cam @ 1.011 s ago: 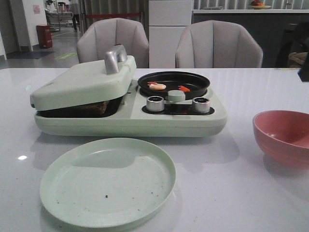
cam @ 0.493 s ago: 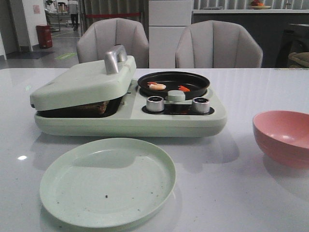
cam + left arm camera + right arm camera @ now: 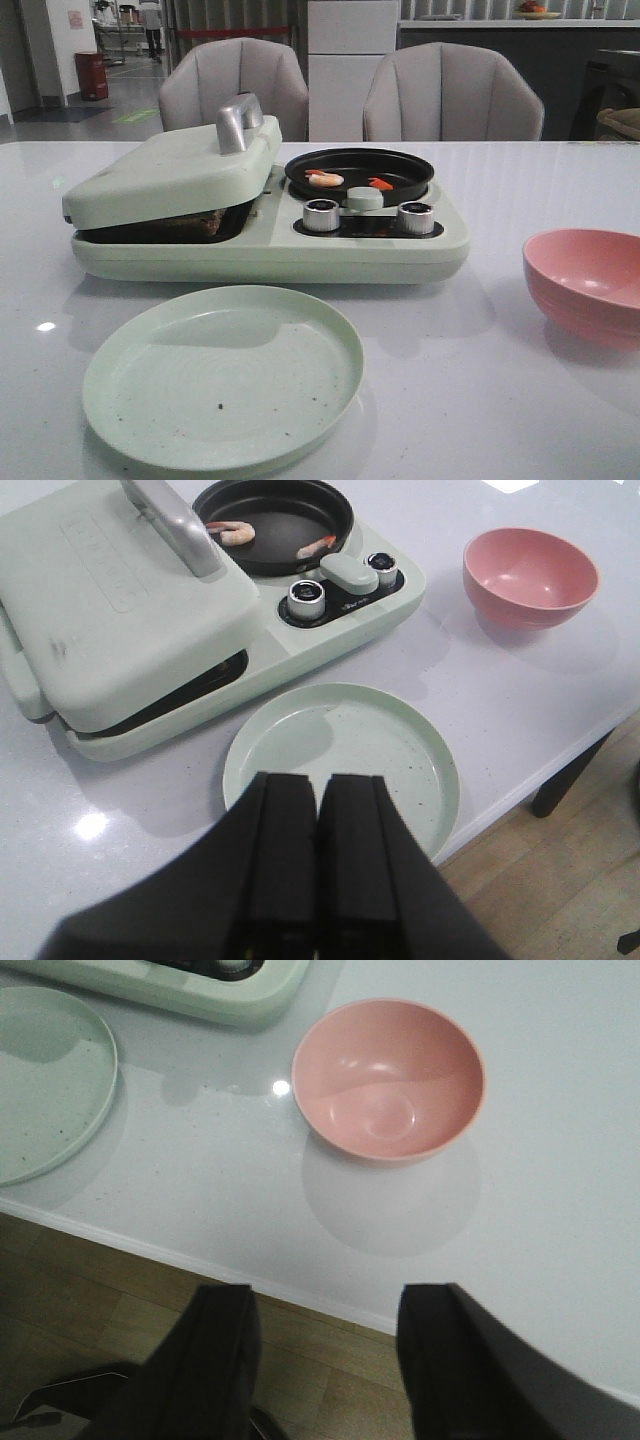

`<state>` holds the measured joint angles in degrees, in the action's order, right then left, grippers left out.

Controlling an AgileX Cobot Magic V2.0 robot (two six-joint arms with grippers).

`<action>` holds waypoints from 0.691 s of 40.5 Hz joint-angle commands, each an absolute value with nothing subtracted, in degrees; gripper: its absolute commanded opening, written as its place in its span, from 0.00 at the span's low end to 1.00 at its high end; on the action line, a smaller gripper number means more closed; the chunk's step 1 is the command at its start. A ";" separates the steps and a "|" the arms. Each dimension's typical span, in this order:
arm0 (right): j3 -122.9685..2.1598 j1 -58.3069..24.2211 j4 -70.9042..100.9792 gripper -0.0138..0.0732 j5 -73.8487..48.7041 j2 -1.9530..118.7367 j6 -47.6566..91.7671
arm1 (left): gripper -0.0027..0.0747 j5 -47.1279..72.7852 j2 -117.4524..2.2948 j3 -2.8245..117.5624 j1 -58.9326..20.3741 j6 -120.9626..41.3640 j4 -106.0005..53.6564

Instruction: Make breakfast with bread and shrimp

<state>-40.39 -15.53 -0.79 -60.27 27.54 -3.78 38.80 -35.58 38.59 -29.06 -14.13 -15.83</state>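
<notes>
A pale green breakfast machine (image 3: 270, 245) stands mid-table. Its lid (image 3: 170, 170) with a metal handle (image 3: 238, 120) is nearly down. Only a brown edge of the bread (image 3: 195, 222) shows in the gap under it. Two shrimp (image 3: 325, 179) lie in the machine's black round pan (image 3: 400, 168), and they also show in the left wrist view (image 3: 232, 530). My left gripper (image 3: 320, 780) is shut and empty, above the near rim of an empty pale green plate (image 3: 370, 740). My right gripper (image 3: 325, 1300) is open and empty, over the table's front edge near a pink bowl (image 3: 390, 1080). Neither gripper shows in the front view.
The empty green plate (image 3: 225, 375) lies in front of the machine. The empty pink bowl (image 3: 585, 280) stands at the right. Two knobs (image 3: 322, 214) and a green button sit on the machine's front. Two chairs (image 3: 450, 95) stand behind the table.
A dark piece of the right arm at the right edge of the front view has gone out of view. Nothing on the table has moved.
</notes>
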 commanded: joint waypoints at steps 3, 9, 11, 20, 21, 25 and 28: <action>-38.87 -15.58 -2.53 0.63 -58.36 22.97 -4.45 | 0.16 34.69 -35.52 40.26 -29.47 -13.81 -16.72; -37.74 -15.58 -2.53 0.37 -59.03 21.47 -4.45 | 0.16 34.31 -35.52 40.26 -29.47 -13.81 -16.72; -37.65 -15.58 -2.53 0.29 -59.03 21.47 -4.45 | 0.16 33.34 -35.52 40.26 -29.47 -13.81 -16.72; -37.60 -15.58 -2.53 0.20 -58.54 21.47 -4.45 | 0.17 33.45 -35.52 40.26 -28.66 -9.93 -13.34; -37.60 -15.58 -2.53 0.20 -58.29 21.47 -4.45 | 0.17 33.45 -35.52 40.26 -28.12 -6.93 -11.30; -37.60 -15.58 -2.53 0.20 -57.75 21.47 -4.45 | 0.17 34.64 -35.52 40.26 -25.75 1.41 -3.08; -37.60 -15.58 -2.53 0.20 -57.89 21.47 -4.45 | 0.17 35.89 -35.52 40.26 -24.03 1.75 -1.17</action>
<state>-36.19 -15.53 -1.88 -62.04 21.02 -4.28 38.95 -35.58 38.59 -25.67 -1.45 -4.30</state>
